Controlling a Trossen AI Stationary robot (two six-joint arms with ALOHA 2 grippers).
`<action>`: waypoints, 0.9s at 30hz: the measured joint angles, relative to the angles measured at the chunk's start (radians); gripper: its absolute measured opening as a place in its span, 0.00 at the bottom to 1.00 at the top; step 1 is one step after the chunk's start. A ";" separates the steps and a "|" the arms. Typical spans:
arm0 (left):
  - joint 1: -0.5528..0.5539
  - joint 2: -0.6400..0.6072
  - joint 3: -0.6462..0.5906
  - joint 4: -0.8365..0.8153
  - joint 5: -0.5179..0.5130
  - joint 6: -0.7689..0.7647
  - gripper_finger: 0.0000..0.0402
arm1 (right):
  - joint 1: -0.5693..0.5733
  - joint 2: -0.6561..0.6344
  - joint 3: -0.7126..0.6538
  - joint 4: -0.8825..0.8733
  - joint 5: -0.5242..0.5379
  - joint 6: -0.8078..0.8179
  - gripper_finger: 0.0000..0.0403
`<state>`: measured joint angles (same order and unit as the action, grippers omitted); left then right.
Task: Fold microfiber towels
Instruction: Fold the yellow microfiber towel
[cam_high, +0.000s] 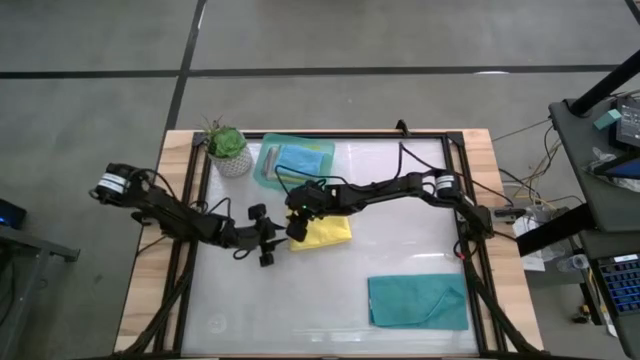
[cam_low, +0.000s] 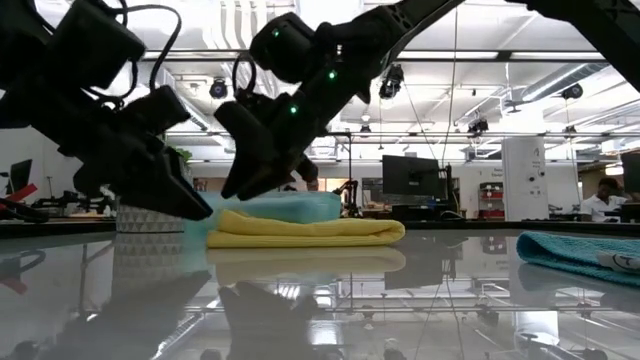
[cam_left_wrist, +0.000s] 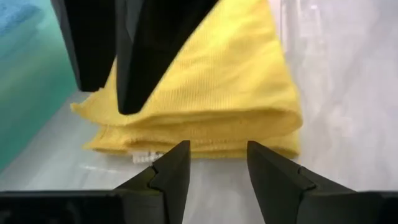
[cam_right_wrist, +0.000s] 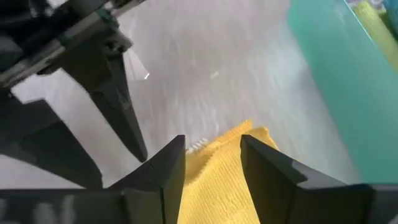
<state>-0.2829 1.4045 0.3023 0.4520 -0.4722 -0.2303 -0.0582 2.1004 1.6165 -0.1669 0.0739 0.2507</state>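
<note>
Hovering open-jawed over folded yellow towel (cam_high: 326, 232) at table centre: right gripper (cam_high: 297, 226), apparently freshly let go. Left gripper (cam_high: 265, 240) open just left, holding nothing. Teal towel (cam_high: 418, 301) near right, unfolded.

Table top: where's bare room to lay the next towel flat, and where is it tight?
Free: the near-left stretch of the table, bordered by the teal towel on its right and the yellow towel above; also the strip right of the tray. Crowded: around the yellow towel, where the open left gripper and open right gripper meet.
</note>
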 joint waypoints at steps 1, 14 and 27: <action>0.000 -0.012 0.000 0.000 0.005 0.000 0.36 | 0.000 -0.002 0.000 -0.001 0.000 -0.005 0.37; -0.022 0.018 0.014 0.024 0.146 -0.286 0.36 | 0.083 -0.171 -0.037 -0.231 0.065 -0.140 0.30; -0.021 0.145 0.080 0.116 0.146 -0.233 0.36 | 0.157 -0.277 -0.188 -0.444 0.110 -0.066 0.28</action>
<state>-0.3041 1.5493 0.3828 0.5675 -0.3259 -0.4637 0.0990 1.8232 1.4286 -0.6105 0.1843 0.1844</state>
